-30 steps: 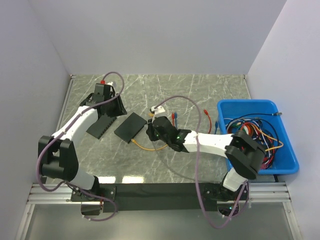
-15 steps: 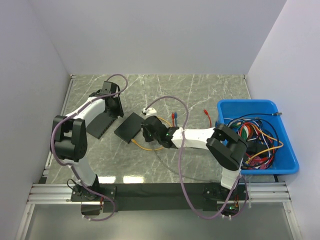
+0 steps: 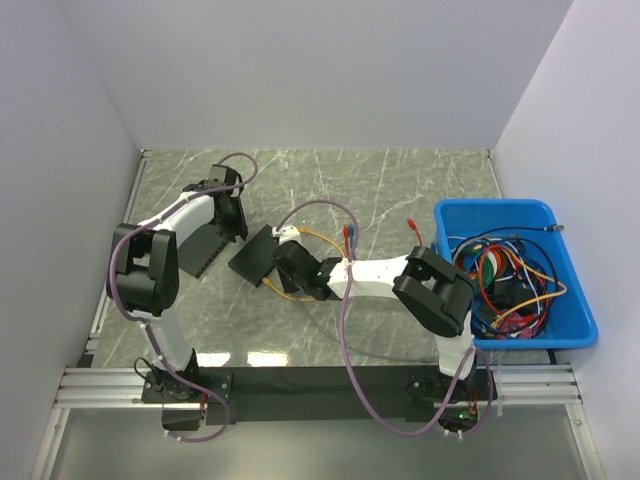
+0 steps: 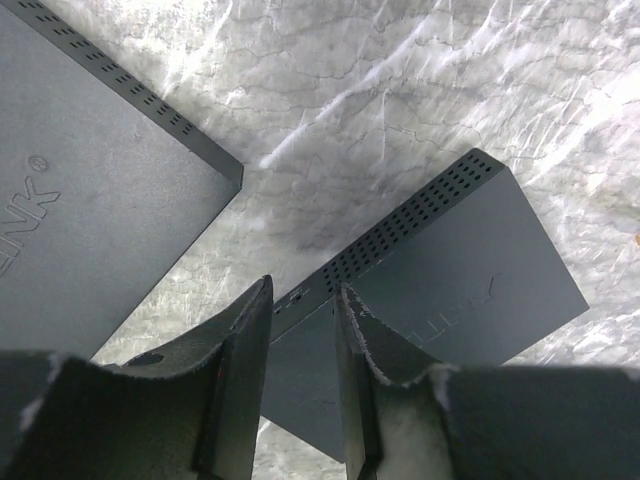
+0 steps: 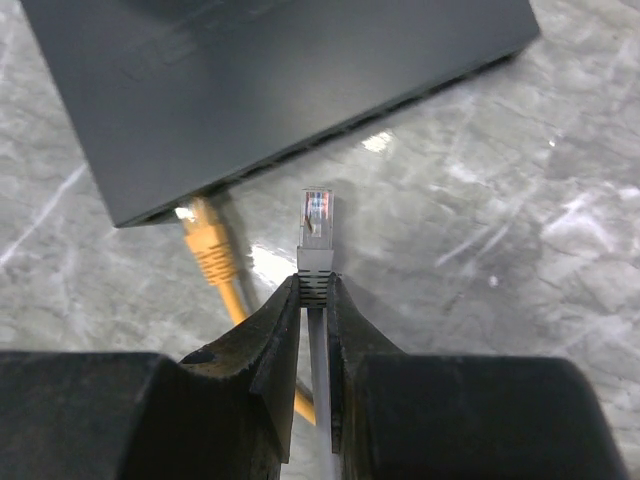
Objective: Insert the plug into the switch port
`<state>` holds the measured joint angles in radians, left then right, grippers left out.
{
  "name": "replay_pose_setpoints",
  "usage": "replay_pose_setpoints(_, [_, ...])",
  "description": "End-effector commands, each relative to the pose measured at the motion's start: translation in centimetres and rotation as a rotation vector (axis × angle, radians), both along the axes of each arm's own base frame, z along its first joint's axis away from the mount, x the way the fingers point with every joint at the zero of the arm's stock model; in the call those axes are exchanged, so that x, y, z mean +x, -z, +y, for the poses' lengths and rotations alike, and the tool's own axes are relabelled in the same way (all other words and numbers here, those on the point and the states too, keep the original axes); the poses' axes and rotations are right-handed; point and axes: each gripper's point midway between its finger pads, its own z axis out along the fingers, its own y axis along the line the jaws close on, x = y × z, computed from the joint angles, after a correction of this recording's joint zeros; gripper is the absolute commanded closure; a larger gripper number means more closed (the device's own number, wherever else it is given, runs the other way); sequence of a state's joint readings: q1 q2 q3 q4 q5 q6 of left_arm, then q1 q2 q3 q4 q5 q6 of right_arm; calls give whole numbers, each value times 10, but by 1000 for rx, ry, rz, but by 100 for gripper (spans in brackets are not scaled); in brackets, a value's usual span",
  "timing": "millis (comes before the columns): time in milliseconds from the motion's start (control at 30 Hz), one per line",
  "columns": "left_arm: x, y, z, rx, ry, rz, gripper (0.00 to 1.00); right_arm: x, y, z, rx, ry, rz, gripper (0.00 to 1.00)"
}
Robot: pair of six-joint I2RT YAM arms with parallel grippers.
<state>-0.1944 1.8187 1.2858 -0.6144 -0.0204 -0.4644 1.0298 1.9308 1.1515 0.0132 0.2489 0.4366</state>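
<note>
Marble-patterned tabletop (image 3: 400, 190) sits between plain white walls (image 3: 300, 70).

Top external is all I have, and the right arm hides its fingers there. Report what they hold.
Observer: The right gripper is shut on a grey-booted plug, clear tip forward.
Operator: Give me its aim.
Observer: It points at the port face of the switch, with bare table between them; it is not yet in.
Operator: Name any port already taken.
Observer: An orange plug sits in the port at the left end of that face, as the right wrist view shows it.
</note>
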Motion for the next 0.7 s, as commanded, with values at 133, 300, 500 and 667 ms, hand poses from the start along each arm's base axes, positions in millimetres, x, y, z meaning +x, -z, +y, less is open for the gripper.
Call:
replay_pose_setpoints(133, [3,2,-3,44,24,13,65,12,-14,19,9,8,-58,100])
replay_pose_setpoints(300, [-2,9,-7,46,41,47,65,16,-11,18,-18,17,-52,100])
replay_pose_setpoints(500, [-4,13,-9,52,49,60,65,16,-12,20,-12,21,-52,100])
replay_pose_setpoints(667, [-6,15,-11,50,56,72,66,17,-17,23,6,16,-54,100])
